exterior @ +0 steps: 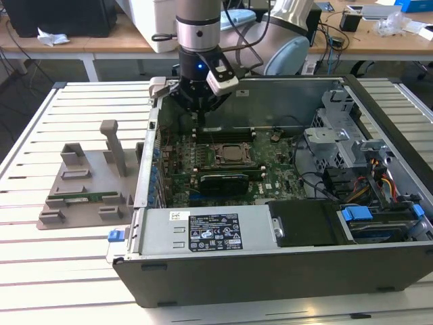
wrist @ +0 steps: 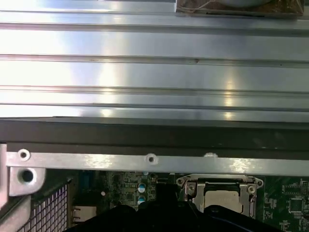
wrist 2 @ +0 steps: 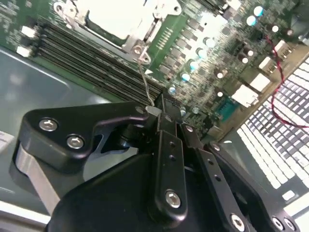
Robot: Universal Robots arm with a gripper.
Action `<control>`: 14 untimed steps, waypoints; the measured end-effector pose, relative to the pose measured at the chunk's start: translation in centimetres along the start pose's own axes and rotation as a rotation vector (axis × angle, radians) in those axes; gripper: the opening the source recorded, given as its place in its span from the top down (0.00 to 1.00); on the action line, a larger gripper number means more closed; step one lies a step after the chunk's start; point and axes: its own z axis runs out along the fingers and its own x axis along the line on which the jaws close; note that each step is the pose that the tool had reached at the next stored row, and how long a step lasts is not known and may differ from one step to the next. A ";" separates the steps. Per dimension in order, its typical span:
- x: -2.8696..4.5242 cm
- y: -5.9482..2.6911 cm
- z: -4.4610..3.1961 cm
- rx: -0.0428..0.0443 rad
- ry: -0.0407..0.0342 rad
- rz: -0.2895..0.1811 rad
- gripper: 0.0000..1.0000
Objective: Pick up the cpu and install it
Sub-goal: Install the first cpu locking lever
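Scene logged across the exterior view, from its left to its right.

- Grey fixture tray (exterior: 67, 157) sits on the slatted table (exterior: 40, 257) with a green memory stick (exterior: 81, 199) lying in it. It is well apart from the work.
- Gripper (exterior: 197, 114) hangs inside the open computer case (exterior: 270, 271), over the far edge of the motherboard (exterior: 177, 157).
- In the second wrist view the jaws are drawn together at the gripper (wrist 2: 161, 110), and the thin wire socket lever (wrist 2: 144, 77) runs up to meet the tips.
- The cpu (exterior: 233, 154) lies flat in its socket, just toward the camera from the gripper. Its pale top shows inside the metal frame in both wrist views (wrist 2: 116, 19) (wrist: 222, 195).
- A black expansion card (exterior: 223, 181) sits just beside the socket.

Risks, as a judgement:
- The lever is thin and springy. A slipping grip could let it snap back.
- A skewed pull could bend the lever.
- The fingers could scrape the memory slots (wrist 2: 91, 60) beneath them.
- If the cpu sits crooked, clamping could damage the contacts.

Unclear:
- Whether the lever is pinched or only touched cannot be told.
- The gripper body hides the near part of the socket in the first wrist view.
- Seating and orientation of the cpu are not resolvable.
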 end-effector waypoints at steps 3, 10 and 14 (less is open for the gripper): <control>-1.43 -0.03 0.00 -0.0001 0.0022 0.000 0.89; -3.83 -0.09 0.03 -0.0002 0.0089 0.000 0.89; -4.00 -0.09 0.03 -0.0002 0.0094 0.000 0.89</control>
